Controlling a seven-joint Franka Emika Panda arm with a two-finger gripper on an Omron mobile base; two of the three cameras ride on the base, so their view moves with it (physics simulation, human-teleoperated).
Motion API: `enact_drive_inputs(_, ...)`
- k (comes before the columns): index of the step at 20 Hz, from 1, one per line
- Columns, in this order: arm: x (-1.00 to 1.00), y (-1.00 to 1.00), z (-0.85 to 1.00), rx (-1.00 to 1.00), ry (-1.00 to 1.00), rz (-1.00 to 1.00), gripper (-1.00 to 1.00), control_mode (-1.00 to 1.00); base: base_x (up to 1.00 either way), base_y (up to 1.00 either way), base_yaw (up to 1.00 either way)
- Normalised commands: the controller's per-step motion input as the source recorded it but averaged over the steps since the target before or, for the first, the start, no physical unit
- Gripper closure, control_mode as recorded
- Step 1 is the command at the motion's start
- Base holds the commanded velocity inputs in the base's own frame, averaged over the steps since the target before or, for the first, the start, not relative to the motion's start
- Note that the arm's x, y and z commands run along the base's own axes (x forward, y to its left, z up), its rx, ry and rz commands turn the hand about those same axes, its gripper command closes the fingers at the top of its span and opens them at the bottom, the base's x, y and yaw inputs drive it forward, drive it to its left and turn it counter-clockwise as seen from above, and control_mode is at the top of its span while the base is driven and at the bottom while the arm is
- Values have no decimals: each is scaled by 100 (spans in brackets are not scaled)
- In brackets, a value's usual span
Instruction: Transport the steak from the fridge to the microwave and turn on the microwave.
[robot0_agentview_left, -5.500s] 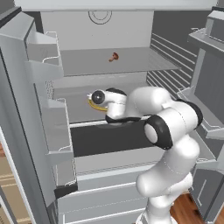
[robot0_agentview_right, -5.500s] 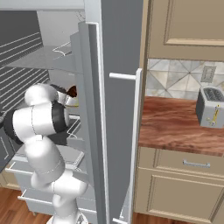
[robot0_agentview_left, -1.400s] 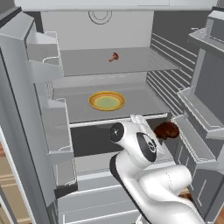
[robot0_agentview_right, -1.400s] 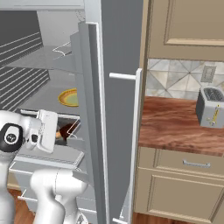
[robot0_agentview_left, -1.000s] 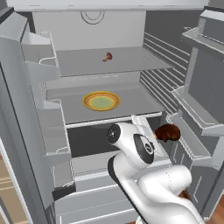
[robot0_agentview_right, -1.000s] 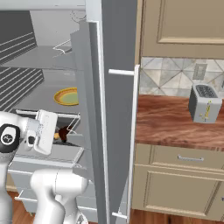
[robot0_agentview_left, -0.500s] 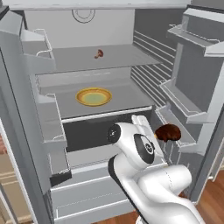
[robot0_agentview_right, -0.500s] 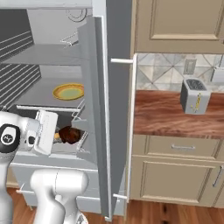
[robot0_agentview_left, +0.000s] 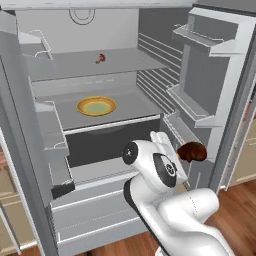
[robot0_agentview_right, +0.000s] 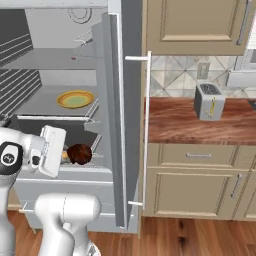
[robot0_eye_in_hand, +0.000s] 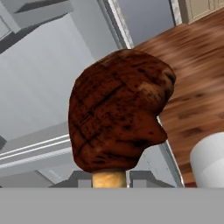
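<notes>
The steak (robot0_eye_in_hand: 118, 127), a dark brown lump with a tan edge, sits between the fingers of my gripper (robot0_eye_in_hand: 109, 179), which is shut on it. In the left base view the steak (robot0_agentview_left: 191, 151) hangs off the gripper (robot0_agentview_left: 179, 155) in front of the fridge's (robot0_agentview_left: 125, 80) lower right, outside the shelves. From the right, the steak (robot0_agentview_right: 79, 153) and the gripper (robot0_agentview_right: 66, 155) are level with the fridge (robot0_agentview_right: 50, 60) drawers. The microwave is out of view.
A round yellow plate (robot0_agentview_left: 96, 105) lies on the middle shelf and a tiny brown piece (robot0_agentview_left: 100, 58) on the shelf above. The open fridge door (robot0_agentview_right: 117, 125) stands just right of my arm. Beyond it, a wooden counter (robot0_agentview_right: 175, 122) holds a toaster (robot0_agentview_right: 208, 101).
The gripper took the steak off the yellow plate and drew it out of the fridge. Over the last second both base views have shifted, so the camera moved; the steak stays gripped.
</notes>
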Motion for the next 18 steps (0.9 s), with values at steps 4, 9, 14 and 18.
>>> enact_drive_inputs(4,0,0,0,0,0,0,100,100,-31,4,-14)
enact_drive_inputs(9,0,0,0,0,0,0,100,100,-32,7,-19)
enact_drive_inputs(14,0,0,0,0,0,0,100,100,-37,3,-29)
enact_drive_inputs(18,0,0,0,0,0,0,100,100,-40,0,-25)
